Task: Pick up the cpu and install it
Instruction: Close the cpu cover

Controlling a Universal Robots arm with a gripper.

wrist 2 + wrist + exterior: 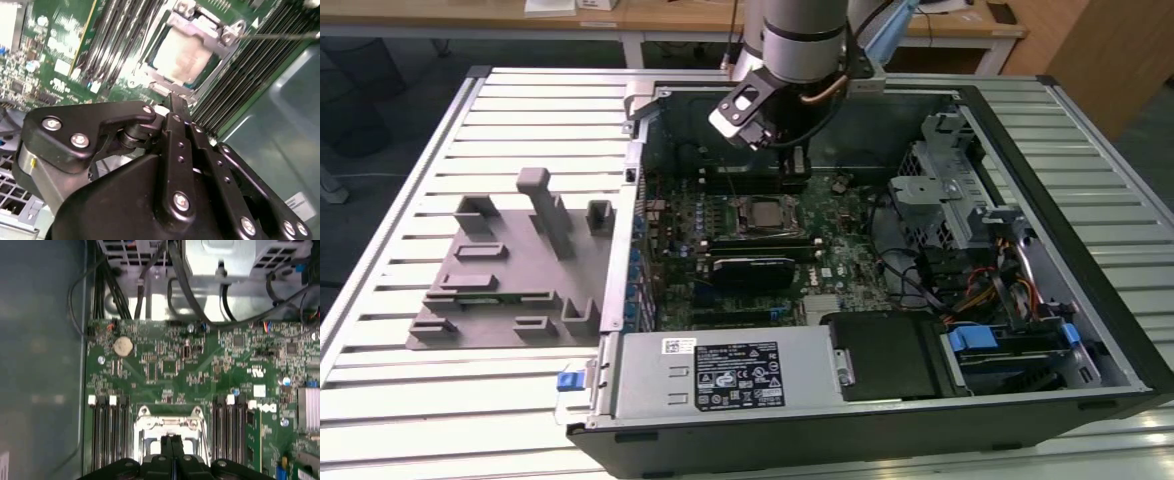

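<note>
**CPU in socket, end effector closed beside it**

The cpu (186,52) lies flat in the motherboard socket (227,34), silvery top up, with the metal frame around it. In the exterior view it sits mid-board inside the open computer case (854,447). The end effector (172,440) hangs near the socket's far side, fingers pressed together with nothing between them. I cannot tell whether it touches the socket. Memory slots (107,440) flank the socket. A grey fixture (507,270) stands on the slatted table (520,120), at the exterior view's left of the case.
</note>
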